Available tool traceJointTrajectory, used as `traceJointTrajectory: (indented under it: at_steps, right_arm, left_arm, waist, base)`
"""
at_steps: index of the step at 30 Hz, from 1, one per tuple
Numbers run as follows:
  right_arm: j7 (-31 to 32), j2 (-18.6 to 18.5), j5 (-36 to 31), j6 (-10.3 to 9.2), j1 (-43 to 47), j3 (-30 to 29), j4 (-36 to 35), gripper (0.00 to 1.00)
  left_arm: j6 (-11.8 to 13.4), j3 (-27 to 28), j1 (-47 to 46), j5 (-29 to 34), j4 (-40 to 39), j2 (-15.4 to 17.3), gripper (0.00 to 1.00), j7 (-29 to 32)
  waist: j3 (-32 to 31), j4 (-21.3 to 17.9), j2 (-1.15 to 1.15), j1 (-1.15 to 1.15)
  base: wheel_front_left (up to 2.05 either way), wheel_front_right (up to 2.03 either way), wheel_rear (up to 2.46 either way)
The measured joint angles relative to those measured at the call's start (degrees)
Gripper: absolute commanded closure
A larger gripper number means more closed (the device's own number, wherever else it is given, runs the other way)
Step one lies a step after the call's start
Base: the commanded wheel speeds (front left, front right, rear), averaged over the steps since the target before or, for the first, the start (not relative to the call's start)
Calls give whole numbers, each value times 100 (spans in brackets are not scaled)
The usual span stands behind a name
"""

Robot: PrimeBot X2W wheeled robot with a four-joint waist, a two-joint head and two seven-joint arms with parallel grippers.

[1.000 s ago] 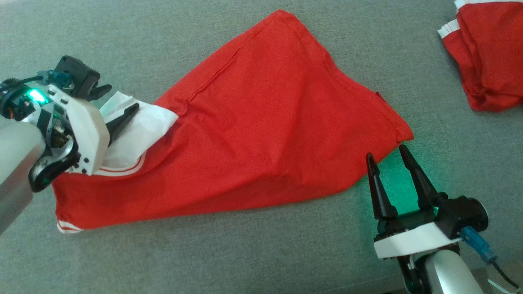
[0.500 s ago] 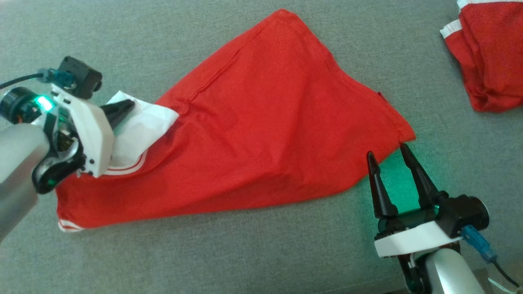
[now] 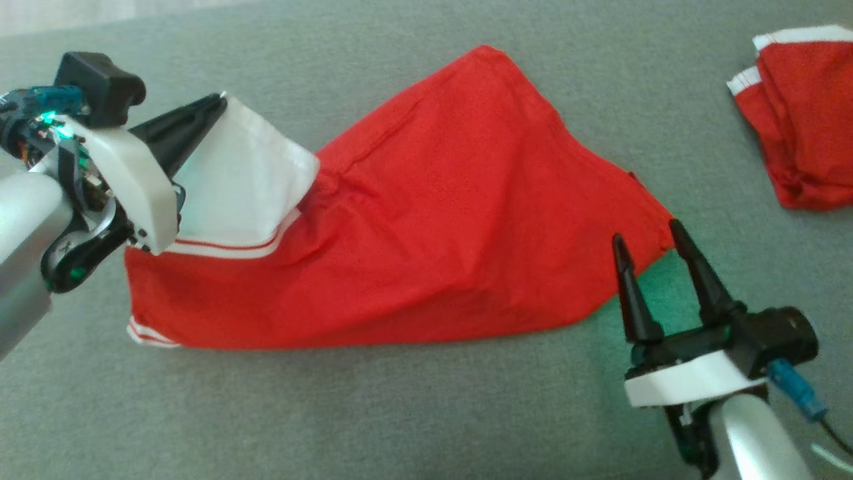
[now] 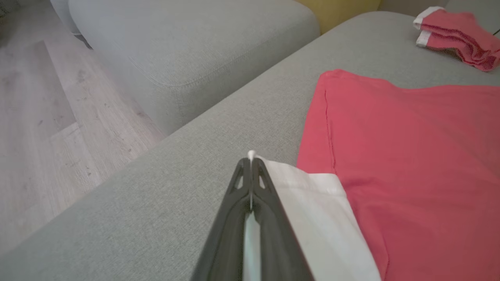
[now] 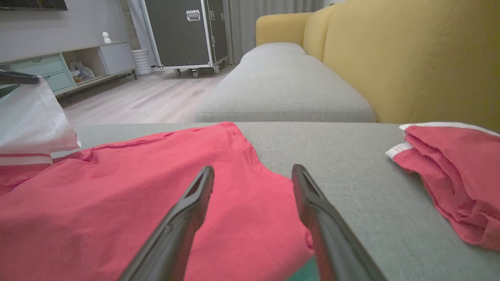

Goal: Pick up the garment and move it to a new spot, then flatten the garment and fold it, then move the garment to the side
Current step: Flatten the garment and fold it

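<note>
At five o'clock our right tool (image 3: 647, 230) gapes empty by the hem corner. The garment (image 3: 453, 220) sprawls mid-sofa (image 3: 400, 413), light, limp, sure to drape. At ten o'clock our left tool (image 3: 214, 101) pinches its white sleeve (image 3: 246, 180).

Garment (image 3: 433, 220): solid red; white sleeve (image 3: 240, 180) w/ thin red stripe along its hem, white striping at bottom corner too. 2nd garment (image 3: 800, 153): red, white trim. Sofa seat (image 3: 400, 413): grey, fine weave. Backrest (image 5: 410, 58): mustard yellow. Floor (image 4: 47, 128): pale wood grain. Left gripper (image 3: 216, 103) & right gripper (image 3: 645, 229): black fingers, white shells, green glow.
</note>
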Motion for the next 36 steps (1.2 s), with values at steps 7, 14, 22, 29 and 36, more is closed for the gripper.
traceJointTrajectory:
  at_steps: [7, 14, 22, 29, 36]
  right_arm:
    - [57, -732, 296, 0, -786, 252, 730, 0]
    - [1484, -1562, 937, 0, -2627, 862, 1693, 0]
    - [2396, -2057, 1432, 0, -4248, 1987, 2856, 0]
    - [2488, -2075, 2146, 0, -5150, 2471, 4103, 0]
    - [2643, -1940, 2430, 0, -5649, 2919, 4846, 0]
  left_arm:
    - [0, -8, -40, 115, -193, 105, 100, -427]
    - [1, 31, -416, 474, -359, 100, 100, -1172]
    - [19, 64, -464, 708, -333, -77, 100, -1602]
    - [18, 100, -591, 759, -254, -257, 100, -1740]
    - [9, 108, -604, 759, -155, -325, 100, -1815]
  waist:
    - [-189, 314, 0, 0]
    - [-23, 675, 0, 0]
    - [291, 1190, 0, 1]
    - [636, 1677, 0, 1]
    - [807, 1928, 0, 1]
  base:
    - [0, 0, 0]
    - [0, 0, 0]
    - [0, 0, 0]
    - [0, 0, 0]
    - [0, 0, 0]
